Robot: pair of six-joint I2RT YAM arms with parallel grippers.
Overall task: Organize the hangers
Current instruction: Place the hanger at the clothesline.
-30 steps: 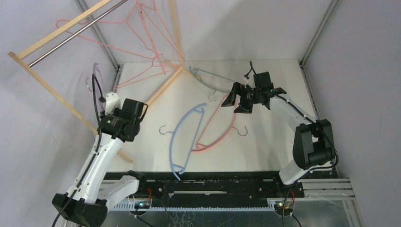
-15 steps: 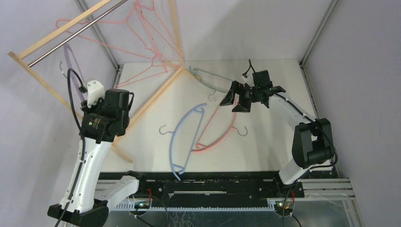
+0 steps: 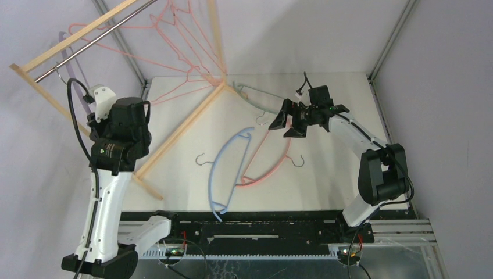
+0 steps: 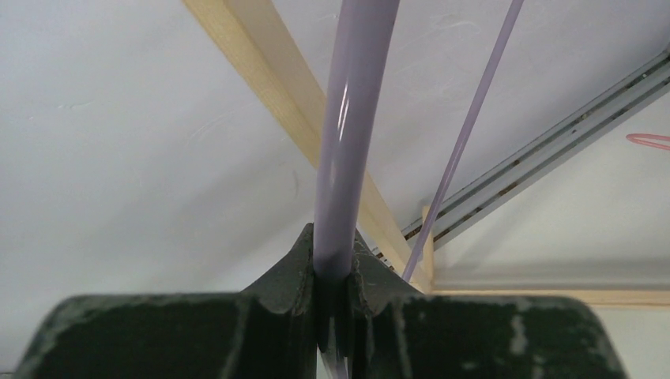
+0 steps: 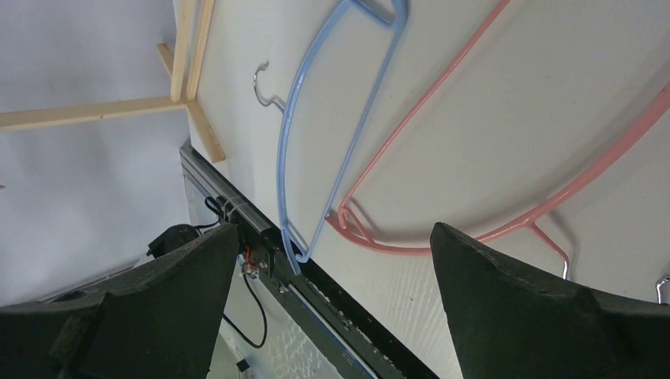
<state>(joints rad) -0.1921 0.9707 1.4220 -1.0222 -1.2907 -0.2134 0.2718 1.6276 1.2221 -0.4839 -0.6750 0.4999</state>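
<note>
We find the left gripper [image 4: 333,272] with its fingers clamped on the thick curved lilac plastic hanger [image 4: 348,142], held high at ten o'clock, its hook close to the grey metal rod [image 3: 93,39] of the light wooden rack frame [image 3: 180,129]. Hazard: the narrow pinch may let the hanger swivel, so the hook misses the rod or snags the thin pink wire hangers [image 3: 185,43] at eleven o'clock. The right gripper [image 3: 283,125], fingers wide apart and empty, hovers toward two o'clock over the curved blue hanger [image 5: 281,166], the thick pink hanger [image 5: 387,246] and the pale green hanger [image 3: 244,92] on the white table [image 3: 337,104]. A low pass could drag them. Plain pale grey walls [image 3: 325,29] enclose the cell.
</note>
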